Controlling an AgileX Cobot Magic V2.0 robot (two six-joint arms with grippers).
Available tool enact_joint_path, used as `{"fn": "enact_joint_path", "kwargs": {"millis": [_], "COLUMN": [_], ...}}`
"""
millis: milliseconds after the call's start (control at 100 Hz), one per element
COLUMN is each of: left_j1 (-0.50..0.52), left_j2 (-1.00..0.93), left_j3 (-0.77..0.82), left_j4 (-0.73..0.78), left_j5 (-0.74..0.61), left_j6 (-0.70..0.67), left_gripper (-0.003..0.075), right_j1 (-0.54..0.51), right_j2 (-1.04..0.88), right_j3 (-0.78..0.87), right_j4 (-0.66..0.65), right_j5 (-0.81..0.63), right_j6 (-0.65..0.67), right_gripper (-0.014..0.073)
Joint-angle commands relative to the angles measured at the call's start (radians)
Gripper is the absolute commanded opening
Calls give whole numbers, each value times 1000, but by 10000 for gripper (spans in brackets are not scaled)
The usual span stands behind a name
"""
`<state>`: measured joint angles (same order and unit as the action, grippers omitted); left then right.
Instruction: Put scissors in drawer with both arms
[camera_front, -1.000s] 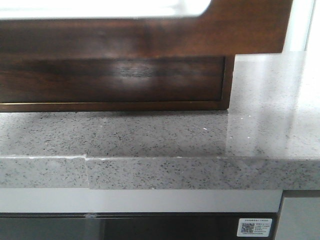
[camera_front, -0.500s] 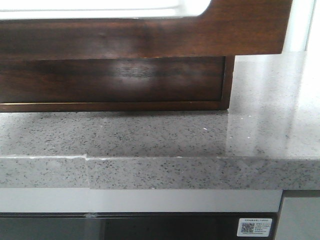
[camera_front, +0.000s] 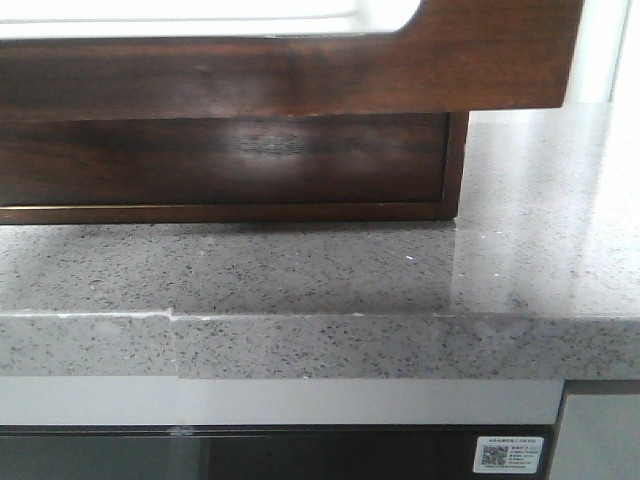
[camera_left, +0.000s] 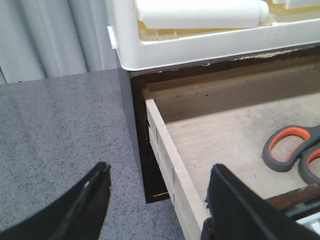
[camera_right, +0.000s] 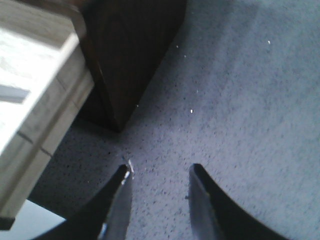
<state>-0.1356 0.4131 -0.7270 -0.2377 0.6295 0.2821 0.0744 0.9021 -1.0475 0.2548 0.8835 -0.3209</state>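
The left gripper (camera_left: 157, 200) shows two glossy black fingers (camera_left: 85, 205), each broad at its root and tapering to a curved, blade-like tip, with a pale sheen running along the inner edge of one. The right gripper (camera_right: 159, 187) has the same dark, smoothly curved fingers (camera_right: 117, 202), narrowing to blunt tips, and a small whitish fleck or chip sits at the tip of one. No cables, screws or markings can be made out on either.

Scissors (camera_left: 295, 152) lying in open drawer (camera_left: 215, 145), left fingers (camera_left: 90, 197) spread
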Motion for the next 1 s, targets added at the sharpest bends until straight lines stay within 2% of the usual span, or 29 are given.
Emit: {"fn": "enact_joint_path", "kwargs": {"millis": [0, 160, 340, 430, 620, 760, 990], "left_j1": [-9, -9, -9, -9, -9, -9, -9], "left_j2": [8, 8, 8, 8, 8, 8, 8], "left_j3": [-27, -27, -27, -27, -27, -27, -27], "left_j4": [-18, -18, -18, -18, -18, -18, -18], "left_j5": [-91, -96, -96, -98, -100, -100, -93], "left_j6": [-11, -11, -11, -11, -11, -11, -11], "left_gripper": [400, 399, 384, 323, 118, -20, -20], "right_j1": [-10, -10, -10, -10, -10, -10, -10], "right_j2": [-97, -235, -294, -294, -294, -294, -294], "right_j3": [103, 266, 303, 303, 303, 303, 303], "right_j4": [45, 47, 43, 43, 43, 41, 35], "right_j5": [-158, -268, -306, -306, -306, -306, -285], "right_j6": [8, 8, 8, 6, 6, 6, 6], "right_gripper": [230, 230, 223, 168, -50, -69, -69]}}
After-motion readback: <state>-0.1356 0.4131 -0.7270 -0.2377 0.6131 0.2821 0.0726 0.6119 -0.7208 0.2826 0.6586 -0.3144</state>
